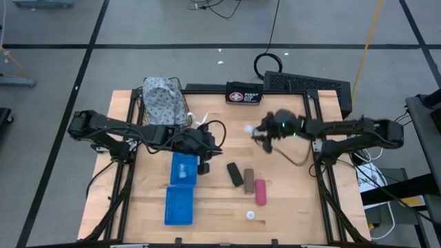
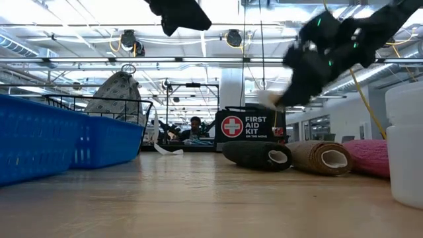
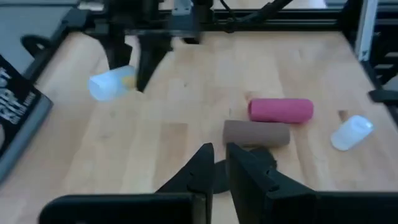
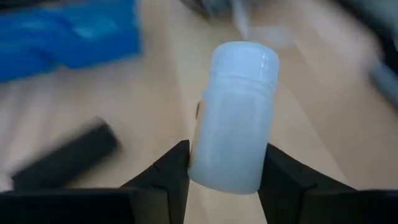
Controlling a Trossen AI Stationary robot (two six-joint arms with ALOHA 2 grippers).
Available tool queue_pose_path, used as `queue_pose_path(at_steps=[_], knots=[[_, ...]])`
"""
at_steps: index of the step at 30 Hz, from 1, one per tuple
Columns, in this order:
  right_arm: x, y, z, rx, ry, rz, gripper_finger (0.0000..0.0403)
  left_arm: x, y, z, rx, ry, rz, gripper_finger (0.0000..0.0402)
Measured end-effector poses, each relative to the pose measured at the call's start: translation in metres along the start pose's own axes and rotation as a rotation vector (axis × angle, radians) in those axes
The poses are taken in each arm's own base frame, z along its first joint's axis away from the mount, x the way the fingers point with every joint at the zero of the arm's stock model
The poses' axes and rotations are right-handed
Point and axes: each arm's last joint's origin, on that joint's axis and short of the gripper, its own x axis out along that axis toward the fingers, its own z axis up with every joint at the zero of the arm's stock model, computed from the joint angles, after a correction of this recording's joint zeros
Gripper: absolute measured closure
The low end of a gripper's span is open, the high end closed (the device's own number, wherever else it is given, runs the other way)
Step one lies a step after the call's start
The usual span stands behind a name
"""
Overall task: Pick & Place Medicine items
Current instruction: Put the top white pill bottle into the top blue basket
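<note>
My right gripper (image 1: 256, 132) hangs above the table's middle, shut on a small white bottle (image 4: 233, 115), which the left wrist view also shows as a white bottle (image 3: 109, 84). A black oblong (image 1: 235, 173), a brown oblong (image 1: 248, 179) and a pink tube (image 1: 261, 192) lie on their sides near the front centre. A second white bottle (image 1: 251, 215) stands closer to the front edge. My left gripper (image 3: 221, 167) hovers between the blue basket (image 1: 183, 169) and the black oblong, shut with nothing between its fingers. My right gripper pinches the white bottle's body near its base (image 4: 227, 171) between its two fingers. The capped end (image 4: 244, 59) sticks out beyond the fingertips. The fingers slant down from the table's right side. The bottle is lifted clear of the table.
A second blue basket (image 1: 178, 205) lies at the front left. The black first-aid pouch (image 1: 244, 94) stands at the far edge, with a patterned cloth bag (image 1: 163, 100) in a wire rack to its left. Bare wood lies right of the pink tube.
</note>
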Motion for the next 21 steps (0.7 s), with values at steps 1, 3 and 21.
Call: queue_pose_path(at_steps=[1,3,21], knots=[[0.003,0.015,0.005,-0.054,-0.053,0.022,0.0265,0.000,0.002,0.000,-0.021,0.002,-0.007,0.0337],[0.009,0.044,0.011,-0.168,-0.165,0.055,0.0265,0.001,0.006,0.000,-0.047,0.004,-0.009,0.0308],[0.048,0.101,0.007,-0.210,-0.432,0.155,0.0265,0.010,0.005,0.012,-0.075,0.044,-0.115,0.0070]])
